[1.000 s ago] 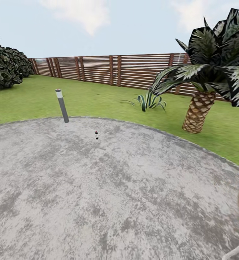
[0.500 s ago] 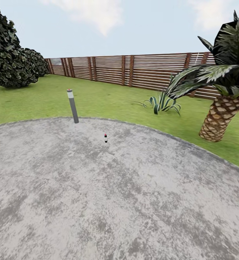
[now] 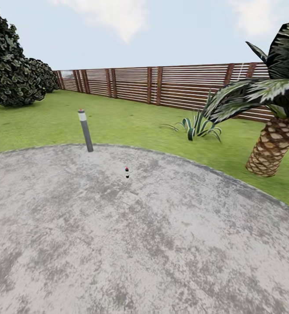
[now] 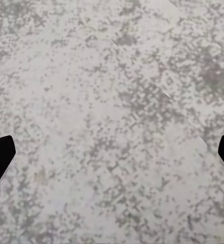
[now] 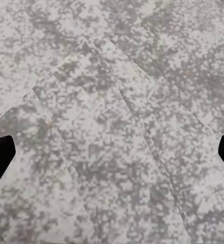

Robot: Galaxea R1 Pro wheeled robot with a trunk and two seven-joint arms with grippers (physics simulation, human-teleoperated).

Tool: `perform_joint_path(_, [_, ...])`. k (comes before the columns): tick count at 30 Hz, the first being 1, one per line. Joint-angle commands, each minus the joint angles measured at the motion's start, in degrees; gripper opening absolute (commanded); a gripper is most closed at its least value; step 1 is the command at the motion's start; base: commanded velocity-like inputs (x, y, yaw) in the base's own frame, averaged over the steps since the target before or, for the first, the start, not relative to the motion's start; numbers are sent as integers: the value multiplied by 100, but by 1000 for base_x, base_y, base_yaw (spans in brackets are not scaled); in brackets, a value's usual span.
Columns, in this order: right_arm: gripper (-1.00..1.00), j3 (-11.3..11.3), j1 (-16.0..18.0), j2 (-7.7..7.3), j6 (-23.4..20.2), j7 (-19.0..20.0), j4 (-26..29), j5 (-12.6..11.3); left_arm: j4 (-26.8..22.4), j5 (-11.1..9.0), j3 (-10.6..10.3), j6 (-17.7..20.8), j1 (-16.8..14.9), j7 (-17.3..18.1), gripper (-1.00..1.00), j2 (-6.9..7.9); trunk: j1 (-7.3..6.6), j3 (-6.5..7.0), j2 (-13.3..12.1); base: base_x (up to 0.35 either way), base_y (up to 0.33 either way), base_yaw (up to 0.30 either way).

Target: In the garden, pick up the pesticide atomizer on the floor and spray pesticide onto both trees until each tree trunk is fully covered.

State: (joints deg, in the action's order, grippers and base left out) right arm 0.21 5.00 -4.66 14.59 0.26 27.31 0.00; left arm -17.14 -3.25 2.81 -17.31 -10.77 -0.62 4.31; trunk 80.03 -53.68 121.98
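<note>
So far nothing is done: the atomizer (image 3: 127, 172) stands upright on the floor (image 3: 131, 244) at about 12 o'clock, well apart from the robot. Left gripper (image 4: 112, 152) and right gripper (image 5: 112, 152) hang spread apart, empty. Pickup and all spraying remain.

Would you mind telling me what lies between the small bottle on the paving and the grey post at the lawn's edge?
In the head view, bare grey concrete: nothing stands between the bottle and the post.
</note>
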Motion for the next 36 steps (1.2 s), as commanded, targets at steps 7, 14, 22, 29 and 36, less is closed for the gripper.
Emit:
perform_joint_path(7, [100, -3, 1, 0, 32, 0, -14, 0, 0, 0, 2, 0, -2, 0, 100, 0, 0, 0, 0, 340, 0, 0])
perform_joint_path(14, [100, -3, 1, 0, 36, -1, -16, 0, 0, 0, 4, 0, -4, 0, 100, 0, 0, 0, 0, 340, 0, 0])
perform_joint_path(22, [100, -3, 1, 0, 38, -8, -16, 0, 0, 0, 5, 0, -4, 0, 100, 0, 0, 0, 0, 340, 20, 0])
perform_joint_path(29, [100, -3, -2, 0, 37, -6, -16, 0, 0, 0, 7, 0, -4, 0, 100, 0, 0, 0, 0, 334, 100, 0])
perform_joint_path(36, [100, -3, -1, 0, 36, -9, -20, 0, 0, 0, 4, 0, -3, 0, 100, 0, 0, 0, 0, 298, 178, 0])
